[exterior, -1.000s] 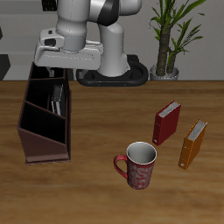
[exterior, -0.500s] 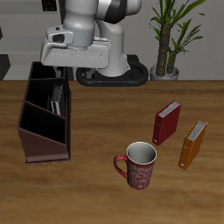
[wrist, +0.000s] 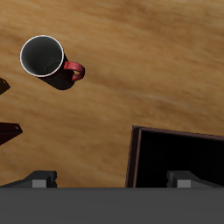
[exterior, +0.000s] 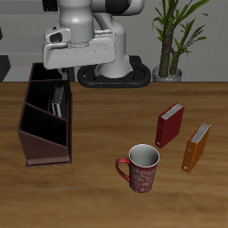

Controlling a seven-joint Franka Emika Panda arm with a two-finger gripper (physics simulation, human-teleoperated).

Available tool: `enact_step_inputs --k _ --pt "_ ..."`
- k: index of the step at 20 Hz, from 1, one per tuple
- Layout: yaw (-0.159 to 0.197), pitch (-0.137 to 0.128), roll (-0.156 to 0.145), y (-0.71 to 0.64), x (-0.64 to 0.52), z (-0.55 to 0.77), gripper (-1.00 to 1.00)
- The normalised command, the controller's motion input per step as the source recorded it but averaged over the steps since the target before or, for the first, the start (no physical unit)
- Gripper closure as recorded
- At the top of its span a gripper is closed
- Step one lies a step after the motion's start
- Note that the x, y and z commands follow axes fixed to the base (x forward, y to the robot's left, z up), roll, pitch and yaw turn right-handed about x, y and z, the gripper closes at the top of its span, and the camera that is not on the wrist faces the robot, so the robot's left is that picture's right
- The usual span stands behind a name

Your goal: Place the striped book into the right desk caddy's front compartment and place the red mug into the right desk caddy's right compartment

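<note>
Red mug (exterior: 140, 168) waits upright toward the table's front edge while my end effector (exterior: 55, 71) hangs high over the right desk caddy (exterior: 46, 123).
My fingertips (wrist: 42, 179) stand spread wide, pinching nothing; the striped book (exterior: 58, 100) already stands inside the caddy. From where I hover the mug lies well apart, forward and across bare wooden table (exterior: 98, 191), handle turned toward the caddy, with the red book (exterior: 168, 125) and orange book (exterior: 197, 146) off to one side, less far forward.

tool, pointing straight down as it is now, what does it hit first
Probably the right desk caddy: the wrist view looks straight down, with the caddy's edge and dark inside beneath the tool. One finger seems to be over bare table, but depth is unclear.
</note>
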Motion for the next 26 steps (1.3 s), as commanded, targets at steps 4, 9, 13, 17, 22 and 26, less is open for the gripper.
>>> enact_step_inputs --k 4,9,13,17,22,26 --pt "0.045 0.004 -0.038 -0.11 0.21 0.06 -1.00" --pt "0.014 -0.001 -0.055 0.00 0.26 0.03 -1.00" --pt "0.000 0.011 -0.030 0.06 0.21 -0.01 -1.00" --pt "0.058 0.001 -0.044 0.33 0.33 -0.04 -1.00" --pt "0.033 -0.014 0.010 0.39 0.19 0.05 -1.00" --pt "0.011 -0.003 -0.022 0.30 0.17 -0.01 -1.00"
